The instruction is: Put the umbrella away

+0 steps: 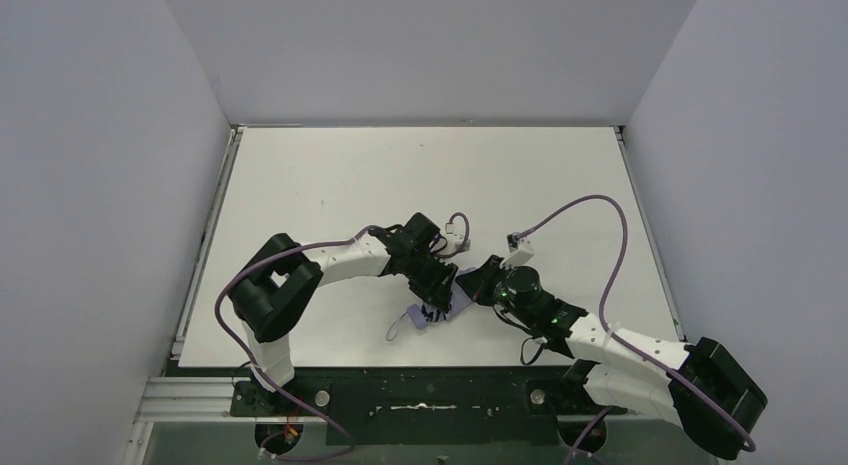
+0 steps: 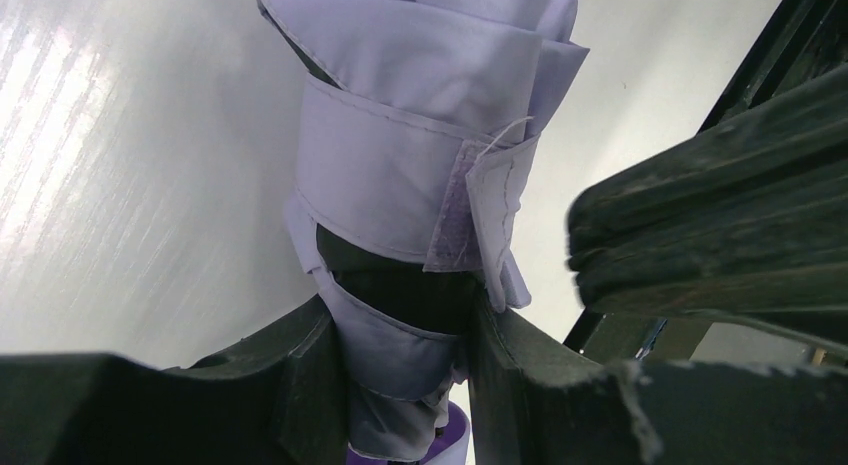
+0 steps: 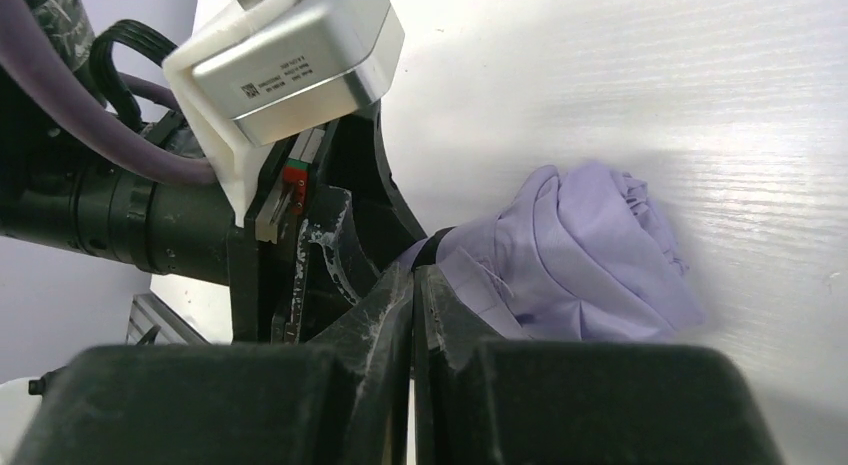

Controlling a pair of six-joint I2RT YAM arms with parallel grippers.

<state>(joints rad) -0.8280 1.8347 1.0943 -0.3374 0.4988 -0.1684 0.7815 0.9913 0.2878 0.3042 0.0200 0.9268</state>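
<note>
Your left gripper (image 2: 405, 330) is clamped on the rolled umbrella (image 2: 420, 155), which lies on the table (image 1: 400, 175). Just right of that gripper, your right gripper (image 3: 413, 285) is pinched shut beside the strap tab (image 2: 475, 205). Hold the bundle firm and press the tab flat.

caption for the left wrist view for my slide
Left gripper clamped on the folded lavender umbrella, its strap wrapped around the fabric.
</note>
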